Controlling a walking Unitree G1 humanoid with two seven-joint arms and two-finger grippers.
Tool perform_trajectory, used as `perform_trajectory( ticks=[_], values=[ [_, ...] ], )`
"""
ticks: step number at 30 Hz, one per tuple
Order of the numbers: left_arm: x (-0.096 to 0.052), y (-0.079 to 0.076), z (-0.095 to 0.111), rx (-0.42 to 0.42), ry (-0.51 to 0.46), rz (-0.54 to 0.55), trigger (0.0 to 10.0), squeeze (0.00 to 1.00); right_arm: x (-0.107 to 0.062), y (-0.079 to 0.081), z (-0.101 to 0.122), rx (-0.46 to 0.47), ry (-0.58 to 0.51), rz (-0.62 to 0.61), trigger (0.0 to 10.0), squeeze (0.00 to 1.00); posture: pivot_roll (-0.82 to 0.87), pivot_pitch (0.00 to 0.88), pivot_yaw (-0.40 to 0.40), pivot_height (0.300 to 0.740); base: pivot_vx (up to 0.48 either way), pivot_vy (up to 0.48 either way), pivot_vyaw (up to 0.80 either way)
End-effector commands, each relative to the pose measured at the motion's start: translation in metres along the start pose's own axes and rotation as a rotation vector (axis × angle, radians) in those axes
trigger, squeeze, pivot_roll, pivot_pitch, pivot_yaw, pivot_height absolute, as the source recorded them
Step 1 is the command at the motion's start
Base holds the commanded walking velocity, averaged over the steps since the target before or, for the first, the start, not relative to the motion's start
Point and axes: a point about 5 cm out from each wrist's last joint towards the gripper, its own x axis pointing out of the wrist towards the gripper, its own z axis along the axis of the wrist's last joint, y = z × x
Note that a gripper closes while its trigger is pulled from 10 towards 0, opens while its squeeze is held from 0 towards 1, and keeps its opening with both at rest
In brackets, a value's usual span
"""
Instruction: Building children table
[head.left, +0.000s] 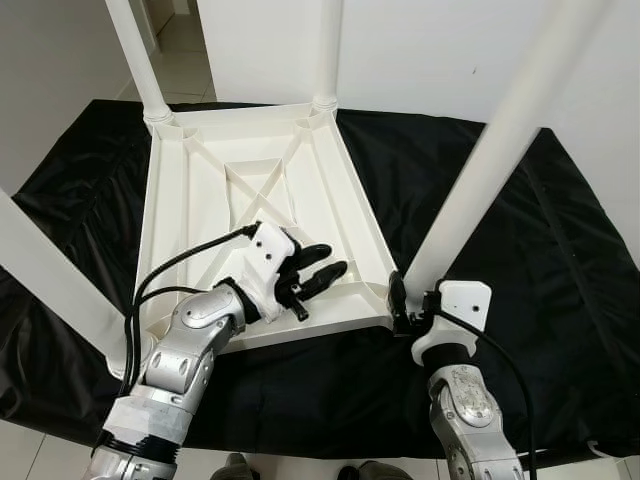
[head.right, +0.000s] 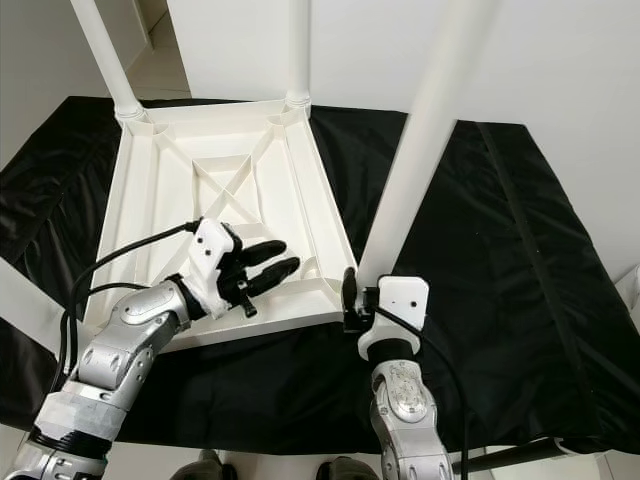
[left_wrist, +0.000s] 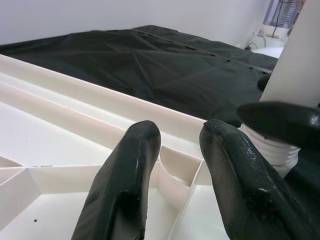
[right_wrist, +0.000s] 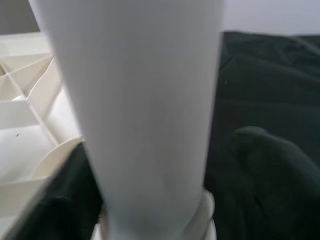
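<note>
A white plastic children's table (head.left: 190, 200) lies upside down on a black cloth, its ribbed underside facing up and its legs pointing up. My left gripper (head.left: 328, 258) hovers open over the underside near the front right corner, nothing between its fingers (left_wrist: 130, 170). The near right leg (head.left: 490, 150) stands in that corner socket. At the base of this leg my right gripper (head.left: 405, 305) is open around it, and in the right wrist view the leg (right_wrist: 145, 100) sits between the two dark fingers. The leg's ribbed collar (left_wrist: 272, 145) appears beyond the left fingers.
Three more white legs rise from the other corners: far left (head.left: 140, 60), far right (head.left: 328, 50) and near left (head.left: 50, 280). The black cloth (head.left: 560, 230) spreads wide to the right of the table. A white wall stands behind, and pale floor lies at the far left.
</note>
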Motion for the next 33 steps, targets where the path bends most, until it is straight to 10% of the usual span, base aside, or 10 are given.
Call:
perform_trajectory(
  ticks=[1, 22, 33],
  values=[
    [0.0, 0.003, -0.005, 0.012, 0.024, 0.029, 10.0, 0.0, -0.004, -0.005, 0.006, -0.02, -0.062, -0.009, 10.0, 0.0, -0.03, 0.057, 0.014, 0.74, 0.0, 0.0, 0.0],
    [-0.001, 0.001, -0.008, 0.022, 0.002, 0.043, 10.0, 0.0, -0.04, -0.023, 0.0, -0.074, -0.114, 0.039, 10.0, 0.0, -0.04, 0.032, 0.019, 0.74, 0.0, 0.0, 0.0],
    [-0.023, -0.011, -0.004, -0.04, -0.004, -0.202, 10.0, 0.0, -0.031, -0.033, 0.005, -0.133, -0.095, 0.252, 10.0, 0.0, -0.04, 0.038, 0.026, 0.74, 0.0, 0.0, 0.0]
  ],
)
